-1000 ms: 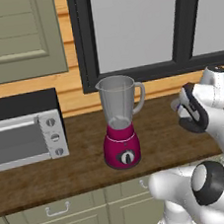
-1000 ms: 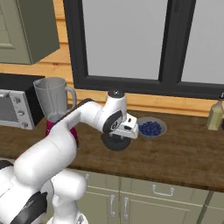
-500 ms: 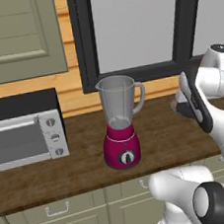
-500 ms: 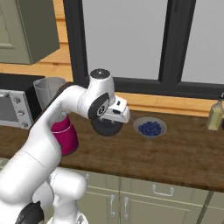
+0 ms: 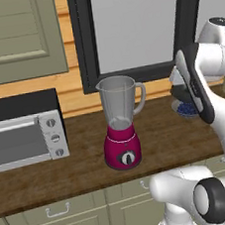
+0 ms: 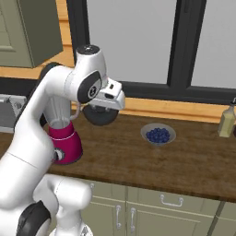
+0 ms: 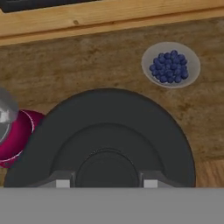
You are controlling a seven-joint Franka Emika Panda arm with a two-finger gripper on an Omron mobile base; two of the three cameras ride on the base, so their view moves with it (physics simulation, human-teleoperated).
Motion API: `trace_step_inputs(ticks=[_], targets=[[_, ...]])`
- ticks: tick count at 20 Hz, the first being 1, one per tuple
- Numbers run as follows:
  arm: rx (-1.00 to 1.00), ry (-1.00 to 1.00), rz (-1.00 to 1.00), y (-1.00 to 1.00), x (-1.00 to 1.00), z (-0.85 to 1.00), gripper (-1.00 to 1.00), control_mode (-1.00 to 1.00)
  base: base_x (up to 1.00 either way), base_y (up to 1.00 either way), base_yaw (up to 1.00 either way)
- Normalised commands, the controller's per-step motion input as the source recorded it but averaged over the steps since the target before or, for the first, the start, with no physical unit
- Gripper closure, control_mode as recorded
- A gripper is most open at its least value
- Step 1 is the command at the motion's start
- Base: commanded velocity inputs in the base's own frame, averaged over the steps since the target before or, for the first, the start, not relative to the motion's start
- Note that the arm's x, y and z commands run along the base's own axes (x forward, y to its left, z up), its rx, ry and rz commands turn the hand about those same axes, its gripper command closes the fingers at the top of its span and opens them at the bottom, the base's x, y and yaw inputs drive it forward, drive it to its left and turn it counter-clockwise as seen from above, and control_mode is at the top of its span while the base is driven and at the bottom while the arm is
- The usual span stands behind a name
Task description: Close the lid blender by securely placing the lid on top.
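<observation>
Aloft, lid clamped beneath end effector

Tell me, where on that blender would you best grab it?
By the side handle of the blender, coming from its right. The handle juts clear of the smooth jar and faces the open counter; the toaster oven stands on the other side. The end effector is shut on the lid.

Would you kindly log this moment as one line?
claw: shut on lid | lid: airborne, right of blender | jar: uncovered | next: carry lid over jar
</observation>
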Motion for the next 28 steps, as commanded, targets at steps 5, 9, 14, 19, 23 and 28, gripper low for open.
trace_step_inputs(ticks=[5, 9, 14, 19, 23, 28], targets=[[0.08, 0.0, 0.0, 0.36, -0.06, 0.75, 1.0, -1.0, 0.0, 0.0, 0.0], [0.05, 0.0, 0.0, 0.45, -0.01, 0.56, 1.0, -1.0, 0.0, 0.0, 0.0], [0.01, 0.0, 0.0, 0.56, 0.0, 0.3, 1.0, -1.0, 0.0, 0.0, 0.0], [0.0, 0.01, 0.0, 0.59, 0.0, 0.1, 1.0, -1.0, 0.0, 0.0, 0.0], [0.0, 0.04, 0.0, 0.63, 0.01, 0.04, 1.0, -1.0, 0.0, 0.0, 0.0], [0.0, 0.07, 0.0, 0.61, 0.06, 0.02, 1.0, -1.0, 0.0, 0.0, 0.0]])
